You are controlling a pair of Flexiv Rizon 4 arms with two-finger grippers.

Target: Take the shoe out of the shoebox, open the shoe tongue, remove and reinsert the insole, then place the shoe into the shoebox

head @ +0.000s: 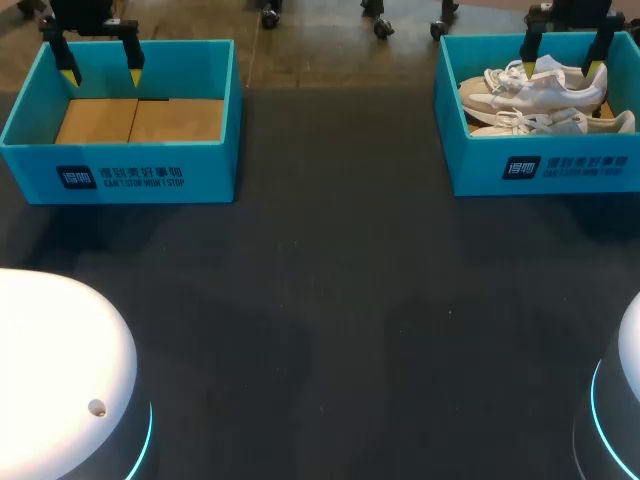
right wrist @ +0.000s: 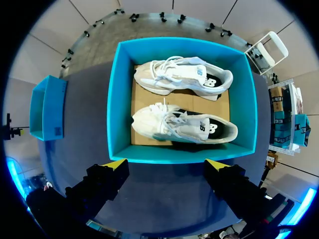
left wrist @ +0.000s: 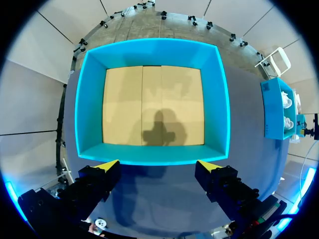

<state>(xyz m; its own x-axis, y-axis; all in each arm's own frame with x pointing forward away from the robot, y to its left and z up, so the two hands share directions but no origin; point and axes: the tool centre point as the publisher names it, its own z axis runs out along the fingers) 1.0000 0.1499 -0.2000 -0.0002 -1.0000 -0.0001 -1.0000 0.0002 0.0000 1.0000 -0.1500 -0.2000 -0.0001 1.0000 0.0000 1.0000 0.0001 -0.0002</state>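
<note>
Two white shoes stand on their soles in the blue shoebox (head: 540, 170) at the far right of the table. The rear shoe (head: 535, 88) (right wrist: 184, 76) lies behind the front shoe (head: 550, 122) (right wrist: 182, 127). My right gripper (head: 562, 73) (right wrist: 166, 164) hangs open above this shoebox (right wrist: 114, 99), apart from the shoes, with nothing between its fingers. My left gripper (head: 102, 75) (left wrist: 158, 165) hangs open over a second blue box (head: 120, 175) (left wrist: 149, 47) at the far left, which holds only its cardboard floor.
Dark table cloth (head: 330, 300) spreads between and in front of the two boxes. The white bases of my arms (head: 50, 370) (head: 625, 400) stand at the near corners. The other box shows off to the side in each wrist view (left wrist: 276, 109) (right wrist: 47, 107).
</note>
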